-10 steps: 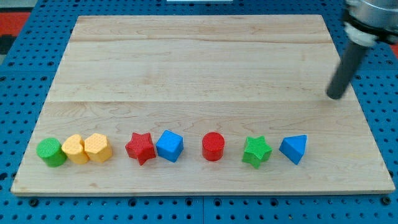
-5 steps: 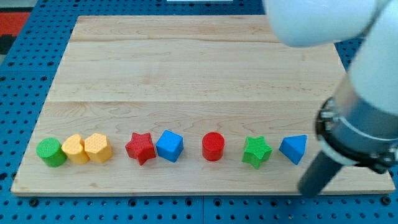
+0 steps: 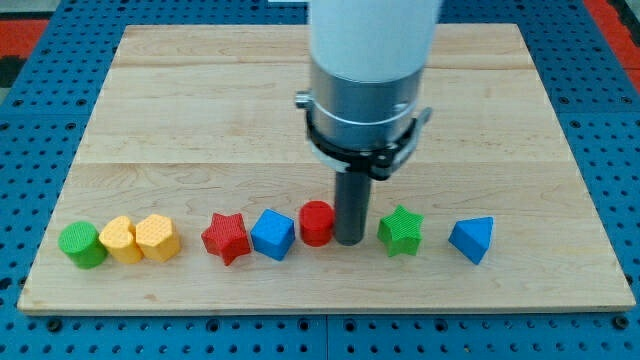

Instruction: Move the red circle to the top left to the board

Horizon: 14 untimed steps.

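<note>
Red circle (image 3: 316, 222) touches my tip (image 3: 348, 241); eight blocks total, two red, blue, green, yellow each.

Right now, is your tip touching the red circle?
Touching. In the camera view my tip stands right against the view's right side of the red circle, with no board showing between them.

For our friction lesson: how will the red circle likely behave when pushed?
The red circle looks squat and flat-bottomed, so it probably slides without tipping. Its round side may slip off my tip, touching its right. The smooth wooden board likely resists little.
</note>
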### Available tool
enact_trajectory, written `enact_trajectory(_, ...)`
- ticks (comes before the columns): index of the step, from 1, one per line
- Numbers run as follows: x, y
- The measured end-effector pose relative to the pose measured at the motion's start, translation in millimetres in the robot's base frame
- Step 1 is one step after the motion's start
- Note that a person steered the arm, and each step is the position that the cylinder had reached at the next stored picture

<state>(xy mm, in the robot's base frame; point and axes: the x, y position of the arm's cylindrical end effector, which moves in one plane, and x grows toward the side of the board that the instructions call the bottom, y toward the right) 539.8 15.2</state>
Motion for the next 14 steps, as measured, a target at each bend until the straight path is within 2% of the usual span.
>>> enact_trajectory(2, 9, 3)
enact_trajectory(4, 5, -32)
enact_trajectory(5, -2, -15)
enact_trajectory(6, -9, -31)
enact_trajectory(7, -17, -73)
enact_trajectory(8, -50, -94)
enact_trajectory(9, -85, -89)
enact_trajectory(11, -157, -186)
enact_trajectory(12, -201, -182)
enact_trajectory(13, -212, -148)
enact_trajectory(14, -226, -140)
